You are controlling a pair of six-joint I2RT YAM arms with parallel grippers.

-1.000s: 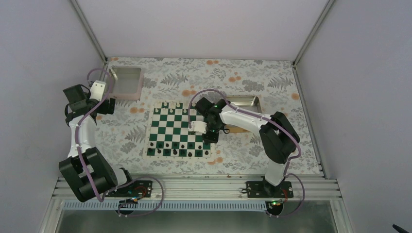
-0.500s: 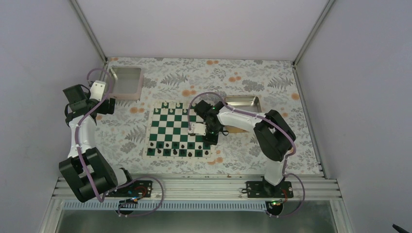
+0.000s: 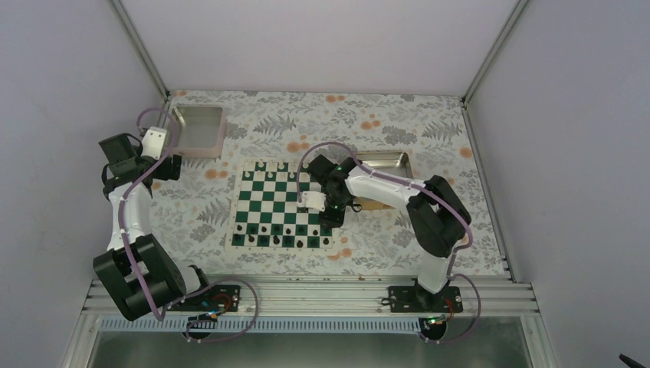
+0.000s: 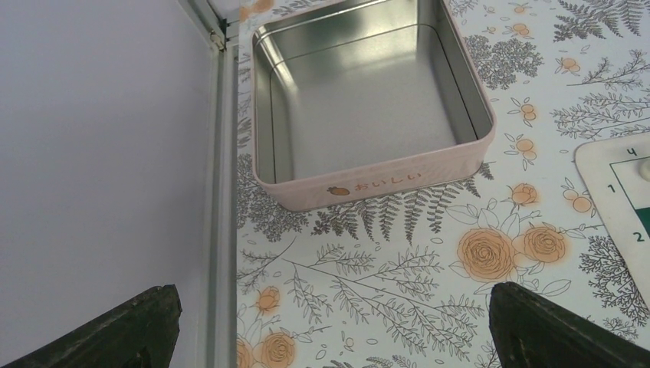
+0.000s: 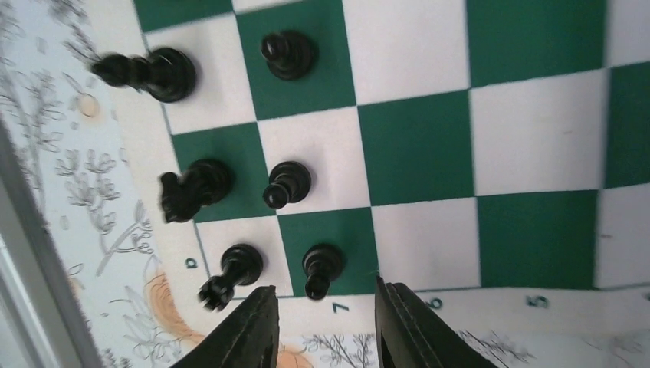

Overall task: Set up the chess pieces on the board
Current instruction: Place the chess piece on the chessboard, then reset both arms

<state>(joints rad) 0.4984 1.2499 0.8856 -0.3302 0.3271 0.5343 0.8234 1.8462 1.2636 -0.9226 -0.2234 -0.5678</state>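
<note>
The black chess pieces (image 5: 285, 184) stood on the board (image 3: 264, 195), gathered in the two rows nearest your arm bases. The board lay flat on the floral cloth (image 3: 345, 115), roughly in the middle of the table. A few pale pieces (image 3: 264, 165) sat along its far edge.

Your right gripper (image 5: 322, 307) hung low over the near right corner of the board. Its jaws stood slightly apart and clamped on nothing. From the right wrist camera you had six black pieces in sight at that corner. A pawn (image 5: 320, 268) stood on a green square by the cream border, just ahead of the fingertips and in line with the gap between them, touched by neither. A rook (image 5: 234, 272) stood beside it on the white corner square. A knight (image 5: 192, 188) and a second pawn stood in the next file along. Beyond them were a taller piece (image 5: 153, 73), which looked tilted from that angle, and a third pawn. Behind your right arm, a metal tray (image 3: 387, 159) lay just off the board's far right corner, partly hidden by the arm.

Your left gripper (image 4: 337, 337) was well away from the board, over the cloth at the table's left side. Its jaws were wide apart and held nothing. It faced a pink tin (image 4: 368, 180) that sat in the far left corner of the table. One corner of the board showed at the right edge of that wrist view.
</note>
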